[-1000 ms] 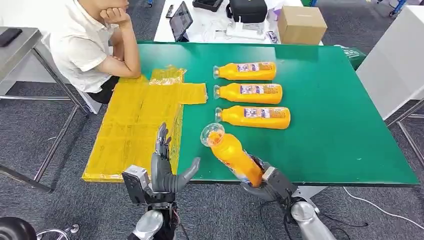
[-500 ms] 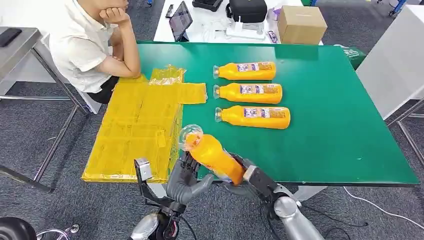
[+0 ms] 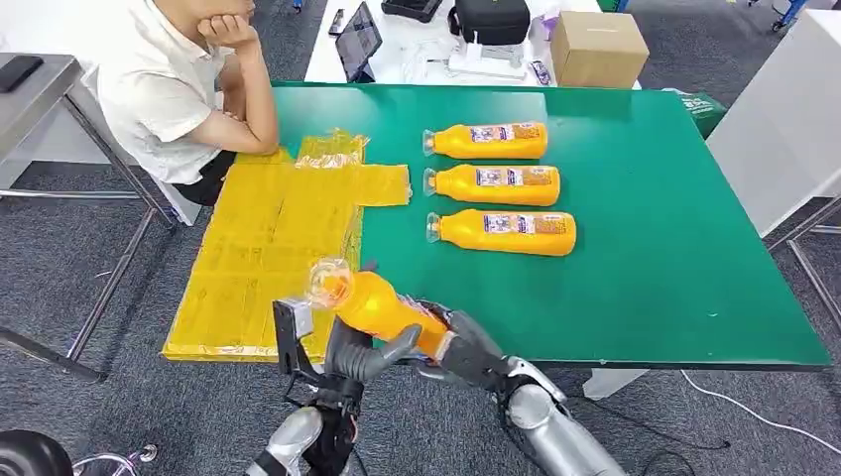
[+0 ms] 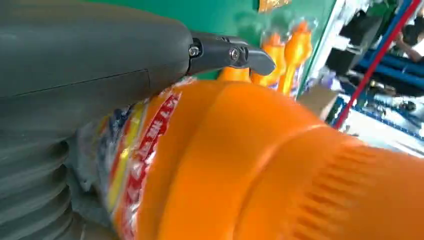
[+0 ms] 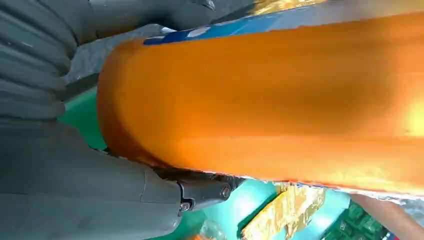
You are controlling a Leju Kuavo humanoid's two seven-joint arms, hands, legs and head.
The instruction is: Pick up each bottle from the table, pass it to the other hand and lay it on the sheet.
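Observation:
An orange bottle hangs tilted above the table's near edge, clear cap end toward the yellow sheet. My right hand grips its base end. My left hand is open by its middle. In the left wrist view the bottle lies under my thumb. In the right wrist view the bottle lies against my right hand. Three more orange bottles lie in a row on the green table.
A person sits at the table's far left corner with an elbow beside the sheet. Beyond the table stand a cardboard box, a tablet and a black case.
My right hand has carried the bottle leftward to the left hand. The left hand, open a second ago, is still open by the bottle's middle.

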